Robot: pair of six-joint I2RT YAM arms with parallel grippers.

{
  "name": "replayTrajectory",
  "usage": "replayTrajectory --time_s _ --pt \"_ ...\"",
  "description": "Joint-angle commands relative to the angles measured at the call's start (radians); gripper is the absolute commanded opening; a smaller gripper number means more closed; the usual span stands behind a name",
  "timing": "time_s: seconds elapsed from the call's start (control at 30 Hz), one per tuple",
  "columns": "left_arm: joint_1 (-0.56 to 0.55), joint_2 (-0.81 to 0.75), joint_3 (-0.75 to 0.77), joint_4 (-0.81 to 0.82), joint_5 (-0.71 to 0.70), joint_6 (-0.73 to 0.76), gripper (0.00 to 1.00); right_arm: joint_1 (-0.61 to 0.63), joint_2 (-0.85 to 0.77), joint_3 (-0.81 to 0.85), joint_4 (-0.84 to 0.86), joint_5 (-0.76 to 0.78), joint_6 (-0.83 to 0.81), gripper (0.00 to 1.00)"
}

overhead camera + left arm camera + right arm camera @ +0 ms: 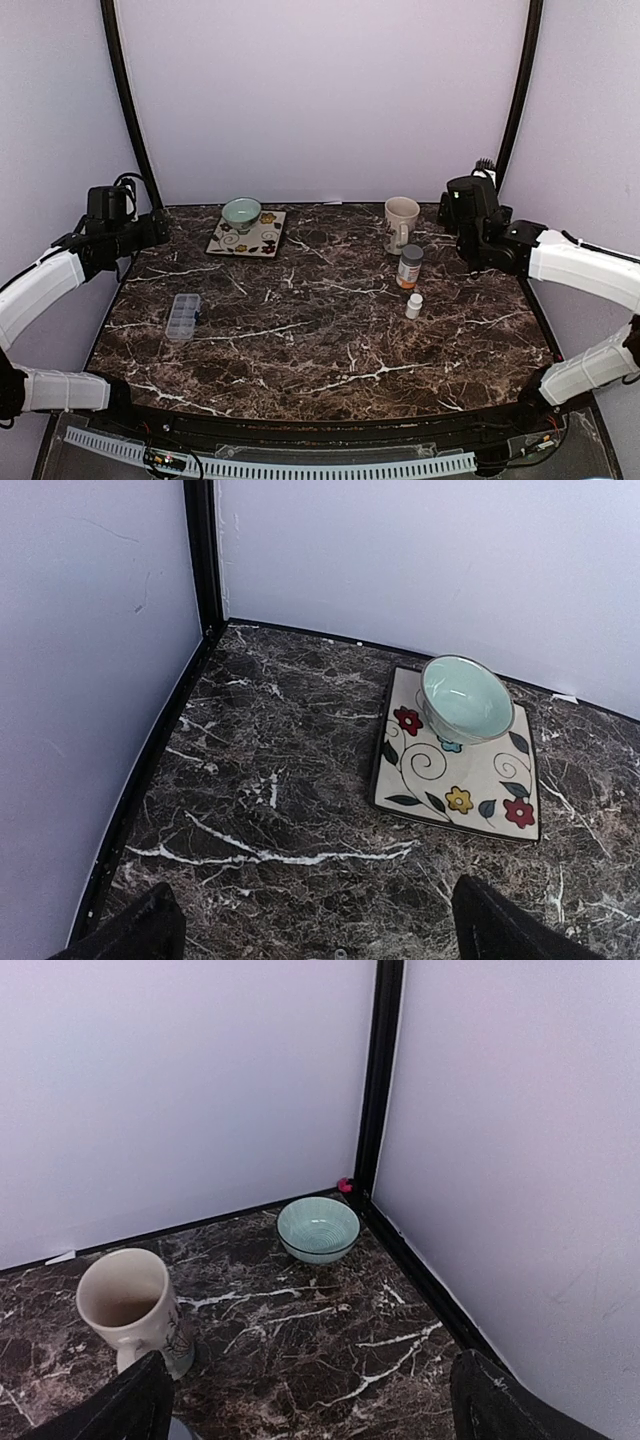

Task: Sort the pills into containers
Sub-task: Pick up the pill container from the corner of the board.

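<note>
Hovering above the far corners, the left tool (pixel 318 936) and right tool (pixel 310 1412) both stand spread and empty, the right one on the move. The pill organizer (pixel 183 316) lies flat near the left edge, well apart from the orange bottle (pixel 409 267) at right.

A small clear pill organizer (pixel 183 316) with two rows of cells lies flat at left, below mid-frame.

Dark brown, marble-patterned table (pixel 320 340) with white veining, enclosed at the back and both sides by plain pale lavender walls (pixel 320 90). Black posts (pixel 125 100) rise at the two rear corners. Lighting is even and soft.
</note>
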Motion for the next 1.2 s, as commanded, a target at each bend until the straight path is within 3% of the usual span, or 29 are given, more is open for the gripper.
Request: replayTrajectory --time_s 0.0,0.23,0.37,0.73,1.17 --pt "-0.007 -0.018 0.052 -0.101 0.009 0.005 0.97 0.143 0.008 0.047 0.100 0.170 -0.122 0.96" --pt "-0.007 -0.020 0.065 -0.209 0.107 -0.008 0.96 0.335 0.073 0.061 0.406 0.082 -0.355 0.86" --pt "-0.007 -0.015 0.063 -0.253 0.200 -0.026 0.91 0.419 0.182 0.127 0.483 0.046 -0.433 0.84" --pt "-0.033 0.025 -0.014 -0.357 0.352 -0.085 0.80 0.513 0.442 0.394 0.289 -0.071 -0.271 0.85" --pt "-0.128 0.043 -0.113 -0.431 0.285 -0.194 0.78 0.516 0.503 0.430 0.148 -0.203 -0.068 0.86"
